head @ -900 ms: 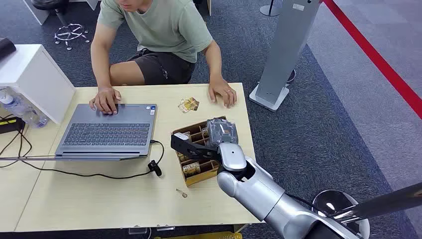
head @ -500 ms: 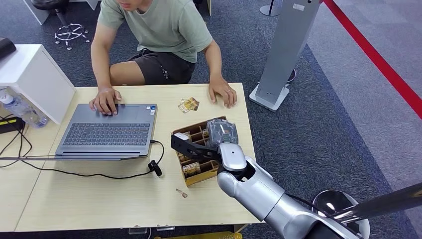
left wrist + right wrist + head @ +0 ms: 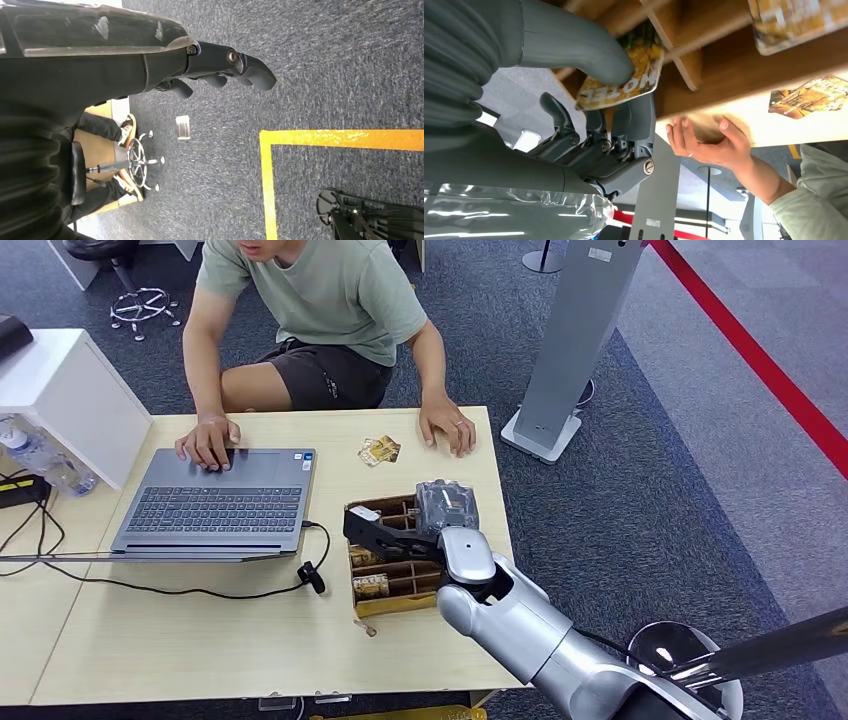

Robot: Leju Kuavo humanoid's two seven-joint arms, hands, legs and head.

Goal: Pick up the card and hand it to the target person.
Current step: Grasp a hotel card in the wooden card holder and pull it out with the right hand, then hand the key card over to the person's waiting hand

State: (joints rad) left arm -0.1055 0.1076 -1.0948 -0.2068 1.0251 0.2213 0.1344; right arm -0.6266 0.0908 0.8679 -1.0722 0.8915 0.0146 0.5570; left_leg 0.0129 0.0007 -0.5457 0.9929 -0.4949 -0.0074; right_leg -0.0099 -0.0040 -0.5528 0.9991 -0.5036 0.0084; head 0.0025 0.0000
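The right hand (image 3: 385, 536) reaches over the wooden divided box (image 3: 392, 585) that sits on the right part of the pale wooden surface (image 3: 200, 635). In the right wrist view the thick grey thumb (image 3: 574, 42) presses a yellow printed card (image 3: 621, 82) against the darker fingers (image 3: 624, 125) beneath it, so the card is pinched in that hand right at the box's compartments; the hand is closed on the card rather than spread. Other cards lie in the box, one in a near compartment (image 3: 370, 585). A separate yellow card (image 3: 379, 450) lies flat on the surface beyond the box, near the person's hand (image 3: 447, 427) resting on the far right edge. The person (image 3: 315, 300) sits at the far side, the other hand (image 3: 208, 440) on the far left corner of the open laptop (image 3: 215, 505), which stands left of the box. A black cable (image 3: 180, 590) runs along the surface near the laptop, ending in a small black plug (image 3: 314, 578) just left of the box. The left hand (image 3: 220, 67) hangs over dark grey carpet (image 3: 325, 65) with its fingers loosely curled and nothing in them, near a yellow floor line (image 3: 340, 139).
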